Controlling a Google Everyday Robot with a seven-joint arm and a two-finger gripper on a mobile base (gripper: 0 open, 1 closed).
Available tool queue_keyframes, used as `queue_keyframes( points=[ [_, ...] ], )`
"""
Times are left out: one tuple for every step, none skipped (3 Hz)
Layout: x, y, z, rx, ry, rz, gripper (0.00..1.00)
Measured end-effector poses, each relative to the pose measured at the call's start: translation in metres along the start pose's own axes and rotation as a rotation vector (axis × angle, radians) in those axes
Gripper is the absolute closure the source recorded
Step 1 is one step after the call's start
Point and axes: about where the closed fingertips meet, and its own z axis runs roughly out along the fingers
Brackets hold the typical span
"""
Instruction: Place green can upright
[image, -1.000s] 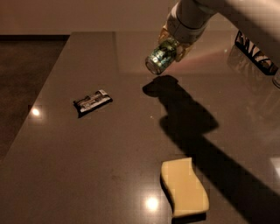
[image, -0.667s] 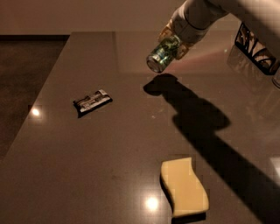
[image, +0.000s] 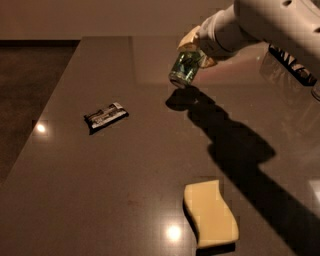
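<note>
The gripper (image: 194, 50) hangs over the far part of the worktop (image: 150, 175). Its fingers are clamped on the green can (image: 185, 69), which is tilted in the air above its shadow (image: 181, 98). A dark packet (image: 105, 116) lies to the left and a yellow sponge (image: 210, 214) near the front.

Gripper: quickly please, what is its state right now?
Gripper: closed on the small pale green metal can, held tilted above the far part of the dark table.
</note>
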Motion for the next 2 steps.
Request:
queue_keyframes(
  points=[
    [-0.0158,0.0049,0.0037,0.058,0.07,-0.085,1.0],
    [-0.0157,-0.0016,0.0071,0.128,0.164,-0.126,1.0]
  ],
)
